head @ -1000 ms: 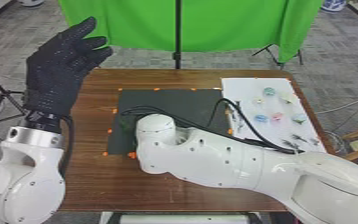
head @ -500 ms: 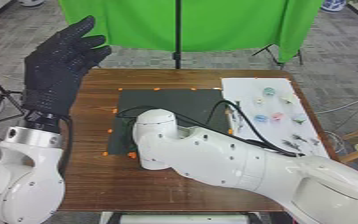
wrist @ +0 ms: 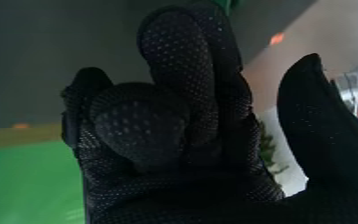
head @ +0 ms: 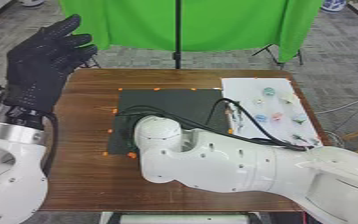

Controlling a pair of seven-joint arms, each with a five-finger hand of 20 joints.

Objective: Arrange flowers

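In the head view, my left hand (head: 38,70) is raised at the far left, open and empty. The white right arm reaches over the black mat (head: 180,100), its wrist end above the mat's near part. Small blue (head: 261,118), pink (head: 278,116) and pale flowers (head: 288,99) lie on the white board (head: 239,87) at the right, with green sprigs (head: 300,137) nearer the front. My right hand (wrist: 171,145) in the right wrist view has its thumb apart from loosely bent fingers, holding nothing visible. A bit of green (wrist: 228,4) shows past the fingertips; leafy green (wrist: 267,146) lies behind the hand.
Orange markers (head: 133,155) edge the mat on the brown table (head: 95,182). Black cables (head: 238,107) loop along the right arm beside the white board. A green backdrop (head: 238,25) and a black stand pole (head: 177,35) rise beyond the table's far edge.
My left arm and hand have moved outward to the left. The right arm has shifted a little toward the table's near edge, its wrist end slightly to the right.
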